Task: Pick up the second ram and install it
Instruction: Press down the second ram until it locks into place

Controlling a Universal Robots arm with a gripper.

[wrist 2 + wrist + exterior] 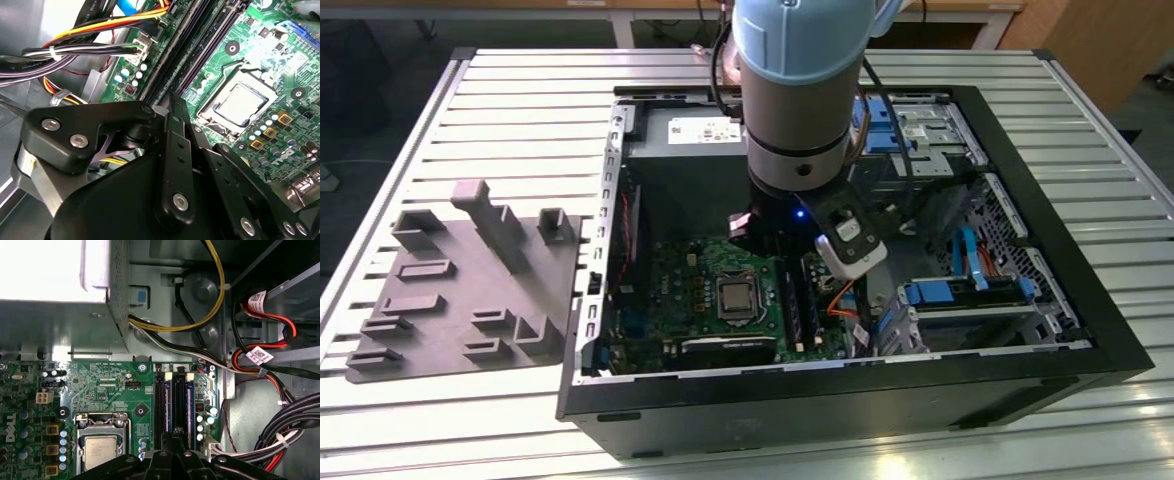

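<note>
The gripper hangs low inside the open computer case, with its fingertips just above the bank of long black memory slots on the green motherboard. In both wrist views its fingers look drawn together to a narrow tip. No stick shows between them, so it reads as clenched on nothing rather than carrying a part.

Blue-edged strips stand in the slot bank just beside that tip. The nearer one is probably the second ram, seated upright in its slot, though the pictures do not settle which strip it is or whether its latches have closed. The processor socket lies near the slots on the same board. Bundles of yellow, red and black cables run along the case wall beyond them.

In the exterior view the arm comes down through the centre of the frame into the case. The grey tray sits well apart on the slatted table at the exterior view's left.

As a judgement, the pick-up looks finished and the stick appears to be in the board — the work stands at the seating stage, with full engagement of the stick not confirmed.
</note>
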